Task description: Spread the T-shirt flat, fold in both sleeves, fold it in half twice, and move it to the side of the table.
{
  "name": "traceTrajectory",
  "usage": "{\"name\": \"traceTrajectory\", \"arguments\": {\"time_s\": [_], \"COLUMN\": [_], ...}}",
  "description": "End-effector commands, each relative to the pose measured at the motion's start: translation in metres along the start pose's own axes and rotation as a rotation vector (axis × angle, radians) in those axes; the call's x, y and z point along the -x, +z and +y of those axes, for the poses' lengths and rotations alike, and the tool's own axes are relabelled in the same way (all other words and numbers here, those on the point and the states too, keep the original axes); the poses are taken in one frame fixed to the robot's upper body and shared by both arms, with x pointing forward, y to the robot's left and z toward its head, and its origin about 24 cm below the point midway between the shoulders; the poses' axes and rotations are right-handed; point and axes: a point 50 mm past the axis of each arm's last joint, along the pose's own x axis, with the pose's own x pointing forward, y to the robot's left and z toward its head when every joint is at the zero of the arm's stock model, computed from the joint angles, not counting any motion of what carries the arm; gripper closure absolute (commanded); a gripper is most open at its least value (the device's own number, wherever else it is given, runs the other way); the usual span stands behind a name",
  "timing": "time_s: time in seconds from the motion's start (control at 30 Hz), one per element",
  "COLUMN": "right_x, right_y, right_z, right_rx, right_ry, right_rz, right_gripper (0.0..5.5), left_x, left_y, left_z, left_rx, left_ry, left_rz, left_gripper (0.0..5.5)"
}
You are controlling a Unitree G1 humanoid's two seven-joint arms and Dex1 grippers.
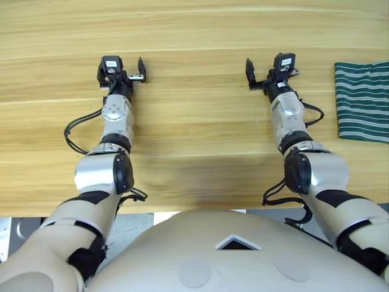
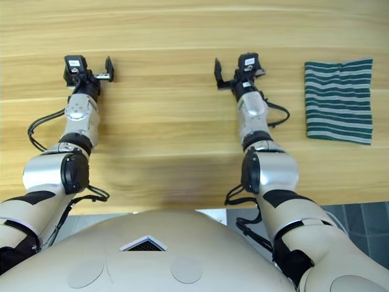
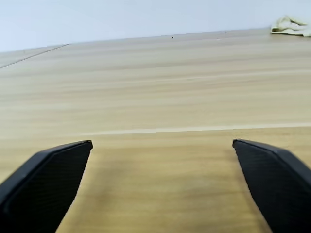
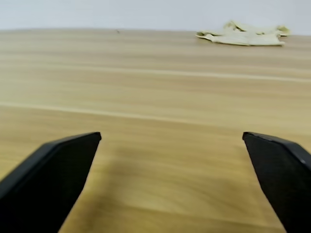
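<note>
The T-shirt (image 1: pixel 363 100) is dark green with thin white stripes and lies folded into a compact rectangle at the right side of the wooden table (image 1: pixel 194 134). My right gripper (image 1: pixel 270 66) hovers over bare wood to the left of it, well apart, open with nothing between its fingers (image 4: pixel 58 165). Farther left, my left gripper (image 1: pixel 121 64) is also open and empty above the tabletop, its black fingers (image 3: pixel 48 179) spread wide in the left wrist view.
A crumpled pale yellow cloth (image 4: pixel 241 35) lies far off on the table ahead of the grippers. The table's near edge (image 1: pixel 200 210) runs just in front of my torso. Bare wood stretches between and beyond both arms.
</note>
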Motion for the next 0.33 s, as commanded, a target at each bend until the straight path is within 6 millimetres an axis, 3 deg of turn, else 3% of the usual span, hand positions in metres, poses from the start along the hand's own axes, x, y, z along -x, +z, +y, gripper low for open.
{"name": "traceTrajectory", "arguments": {"time_s": [0.03,0.2,0.27,0.33], "right_x": [-0.0009,0.0001,0.0005,0.0029], "right_y": [0.0,-0.0026,0.0009,0.0024], "right_z": [-0.0006,0.0018,-0.003,-0.0042], "right_rx": [-0.007,-0.151,-0.306,-0.353], "right_ry": [-0.018,0.036,0.06,0.1], "right_rz": [0.009,0.004,-0.049,-0.097], "right_gripper": [0.1,0.1,0.1,0.1], "left_x": [0.0035,0.0014,0.0012,0.0009], "left_y": [-0.0099,-0.0057,-0.0055,-0.0058], "left_z": [0.0029,0.0071,0.008,0.0072], "left_rx": [0.089,0.377,0.418,0.456], "left_ry": [-0.016,-0.066,-0.076,-0.097], "left_rz": [0.059,0.016,0.013,0.016], "left_gripper": [0.13,0.13,0.13,0.13]}}
